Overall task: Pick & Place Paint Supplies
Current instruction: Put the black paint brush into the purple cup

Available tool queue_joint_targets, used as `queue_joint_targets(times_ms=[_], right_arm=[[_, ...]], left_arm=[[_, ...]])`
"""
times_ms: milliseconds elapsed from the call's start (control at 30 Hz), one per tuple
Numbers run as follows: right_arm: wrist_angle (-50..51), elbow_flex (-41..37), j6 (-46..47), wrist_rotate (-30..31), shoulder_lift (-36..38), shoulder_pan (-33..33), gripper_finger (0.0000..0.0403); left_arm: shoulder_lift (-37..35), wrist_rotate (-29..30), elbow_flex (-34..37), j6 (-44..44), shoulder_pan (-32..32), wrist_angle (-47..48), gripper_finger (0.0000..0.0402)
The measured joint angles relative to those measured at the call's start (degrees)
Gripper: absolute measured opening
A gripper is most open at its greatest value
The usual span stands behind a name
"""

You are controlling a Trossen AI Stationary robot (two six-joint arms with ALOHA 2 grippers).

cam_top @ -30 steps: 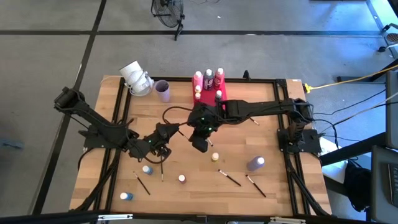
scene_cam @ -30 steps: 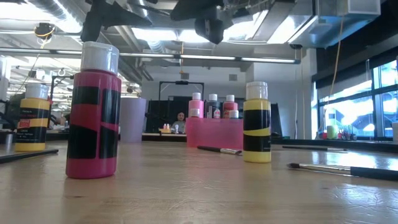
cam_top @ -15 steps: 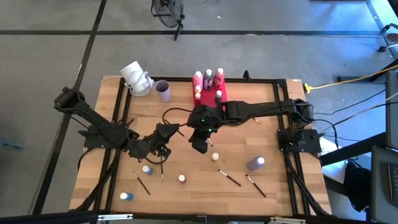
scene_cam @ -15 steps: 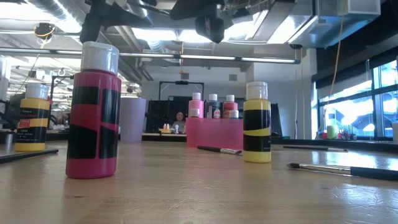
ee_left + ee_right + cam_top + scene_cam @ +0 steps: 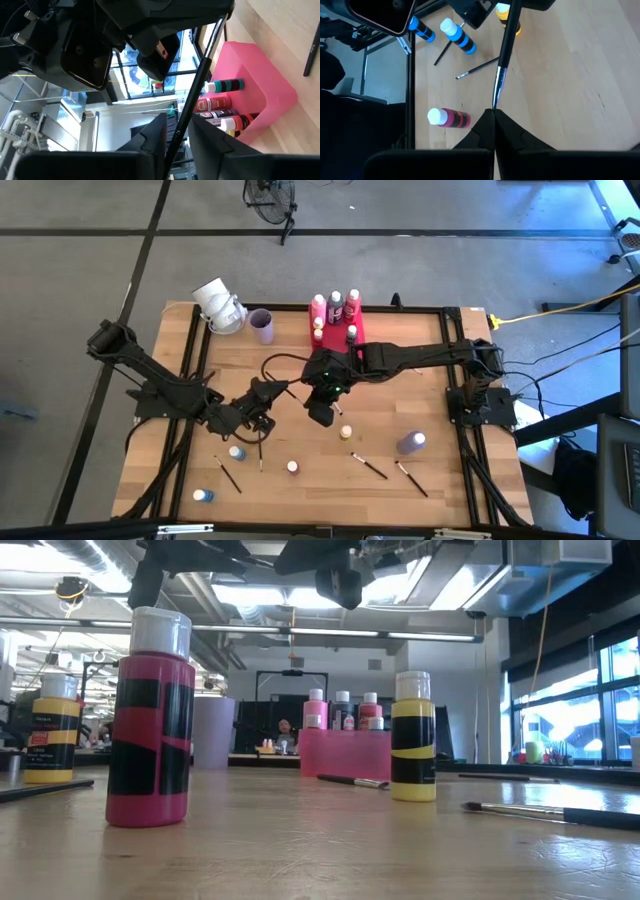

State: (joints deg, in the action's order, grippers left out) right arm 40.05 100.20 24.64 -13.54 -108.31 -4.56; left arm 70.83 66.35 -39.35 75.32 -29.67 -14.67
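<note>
A thin dark paintbrush (image 5: 503, 52) hangs above the table's middle, spanning from my left gripper (image 5: 176, 145) to my right gripper (image 5: 493, 111). The left is closing on its handle, the right is shut on its tip end. In the high view my left gripper (image 5: 264, 410) is left of centre and my right gripper (image 5: 322, 410) is just right of it. Loose paint bottles stand on the wood: a blue one (image 5: 237, 452), a yellow one (image 5: 346, 432) and a purple one (image 5: 411, 443). More brushes (image 5: 368, 467) lie flat near the front. My left gripper is closing on the paintbrush's dark handle (image 5: 181, 131) between its two fingers, which come at it about level from the table's left. The handle runs on from there toward the right gripper, clear of the table. My right gripper pinches the brush's pale tip end (image 5: 494, 102) between the very ends of its shut fingers, slanting down from the table's right. The brush runs on from them in line with the fingers, lifted clear of the wood.
A pink tray (image 5: 360, 330) holding several bottles stands at the far middle, with a lilac cup (image 5: 262, 326) and a white object (image 5: 218, 305) to its left. A pink bottle (image 5: 152, 720) and a yellow one (image 5: 413, 738) stand near the low camera.
In the low view a finger of my left gripper has drawn in toward the brush. Both arms have kept their place, and the brush has stayed where it was.
</note>
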Motion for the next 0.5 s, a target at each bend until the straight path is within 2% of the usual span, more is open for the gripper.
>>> queue_joint_targets(times_ms=[267,500], right_arm=[[-0.58,0.04,-1.02,-0.10,0.07,0.00,0.0000],[0.05,0.05,-2.60,4.46,0.09,-0.02,0.0030]], left_arm=[[0.07,0.16,0.00,-2.47,0.00,5.07,0.0016],[0.04,1.57,0.00,-5.66,0.02,7.38,0.0012]])
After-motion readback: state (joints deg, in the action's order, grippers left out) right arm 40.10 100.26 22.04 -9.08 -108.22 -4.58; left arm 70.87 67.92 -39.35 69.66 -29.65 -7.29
